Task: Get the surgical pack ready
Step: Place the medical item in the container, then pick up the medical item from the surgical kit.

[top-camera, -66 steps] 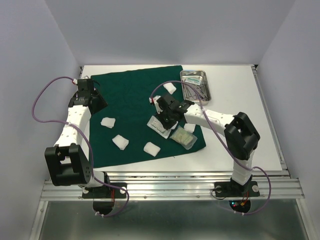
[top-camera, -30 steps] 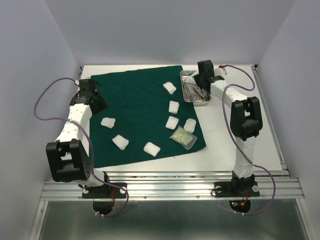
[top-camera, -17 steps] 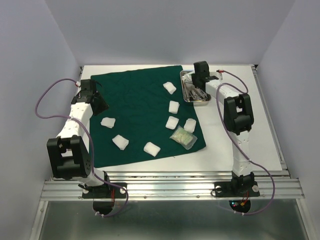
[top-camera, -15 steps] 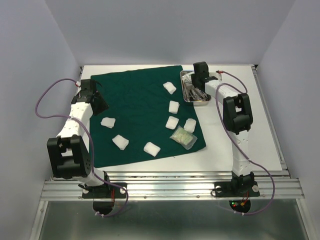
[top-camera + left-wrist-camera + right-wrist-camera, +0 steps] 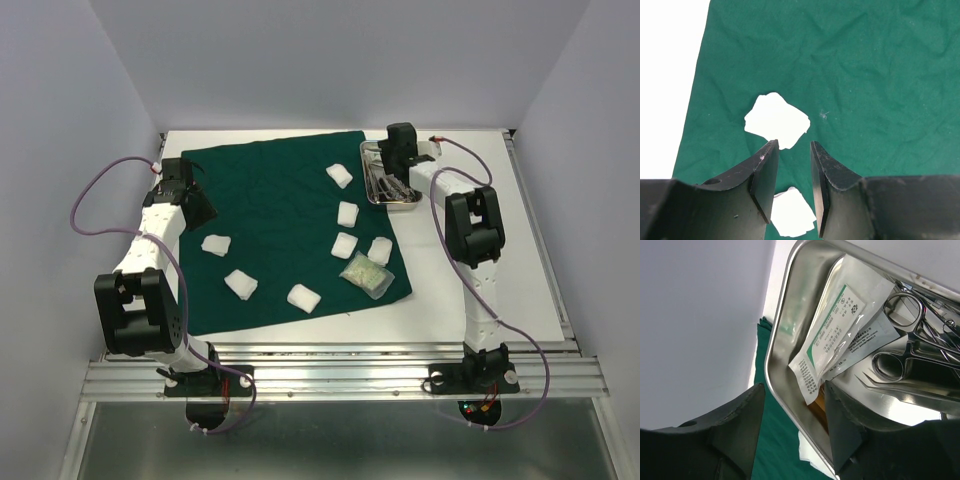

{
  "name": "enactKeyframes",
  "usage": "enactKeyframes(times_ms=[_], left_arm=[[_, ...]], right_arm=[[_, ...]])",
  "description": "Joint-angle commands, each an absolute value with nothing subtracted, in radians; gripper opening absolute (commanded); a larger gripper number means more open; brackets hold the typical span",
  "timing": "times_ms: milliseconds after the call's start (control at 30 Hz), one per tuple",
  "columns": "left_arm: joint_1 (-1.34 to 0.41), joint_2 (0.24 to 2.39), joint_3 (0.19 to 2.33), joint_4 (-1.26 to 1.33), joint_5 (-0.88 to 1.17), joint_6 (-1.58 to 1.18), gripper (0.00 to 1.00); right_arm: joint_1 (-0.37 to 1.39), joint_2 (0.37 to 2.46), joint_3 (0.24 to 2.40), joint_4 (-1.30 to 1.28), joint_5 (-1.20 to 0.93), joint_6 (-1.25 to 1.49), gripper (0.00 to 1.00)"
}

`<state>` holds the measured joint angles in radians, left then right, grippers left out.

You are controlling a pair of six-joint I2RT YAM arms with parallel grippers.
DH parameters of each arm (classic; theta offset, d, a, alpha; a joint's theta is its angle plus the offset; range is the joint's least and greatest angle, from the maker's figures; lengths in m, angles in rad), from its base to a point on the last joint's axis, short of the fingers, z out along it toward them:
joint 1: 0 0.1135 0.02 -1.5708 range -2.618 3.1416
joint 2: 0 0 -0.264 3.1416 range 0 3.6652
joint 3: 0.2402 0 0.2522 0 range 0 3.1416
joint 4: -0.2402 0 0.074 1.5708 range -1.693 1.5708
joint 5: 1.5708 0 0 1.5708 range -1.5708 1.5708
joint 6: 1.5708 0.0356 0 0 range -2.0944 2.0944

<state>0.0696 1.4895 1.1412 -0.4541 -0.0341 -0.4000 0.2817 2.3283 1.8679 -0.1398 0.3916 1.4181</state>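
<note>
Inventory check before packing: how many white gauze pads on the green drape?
7 gauze pads on the drape: one far centre-right, three mid-right, three near-left. Any in the tray could be hidden.

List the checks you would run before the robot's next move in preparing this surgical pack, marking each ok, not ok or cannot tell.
1. Right gripper open: ok, jaws apart above the steel tray.
2. Sealed packets in the tray: ok.
3. Scissors in the tray: ok.
4. Left gripper empty: ok, jaws apart over a gauze pad.
5. Gauze gathered: not ok, seven pads lie loose on the drape.
6. Clear packet gathered: not ok, it lies on the drape.
</note>
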Motion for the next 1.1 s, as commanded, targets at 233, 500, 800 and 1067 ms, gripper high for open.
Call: enactKeyframes(times_ms=[233, 500, 800, 1067], left_arm=[[0.077, 1.425, 1.149, -0.443, -0.025, -0.39, 0.43], [0.075, 1.39, 1.135, -0.437, -0.014, -0.385, 0.43], [0.074, 1.358, 1.098, -0.434, -0.011, -0.394, 0.43], [0.075, 1.335, 1.086, -0.44, -0.006, -0.393, 0.43]], right_arm=[[0.282, 2.011, 1.612, 0.077, 0.145, 0.896, 0.58], [0.366, 1.793, 1.408, -0.105, 0.06, 0.474, 0.54], [0.506, 1.62, 1.223, -0.305, 0.083, 0.38, 0.5], [0.618, 1.557, 1.155, -0.475, 0.035, 0.279, 0.65]])
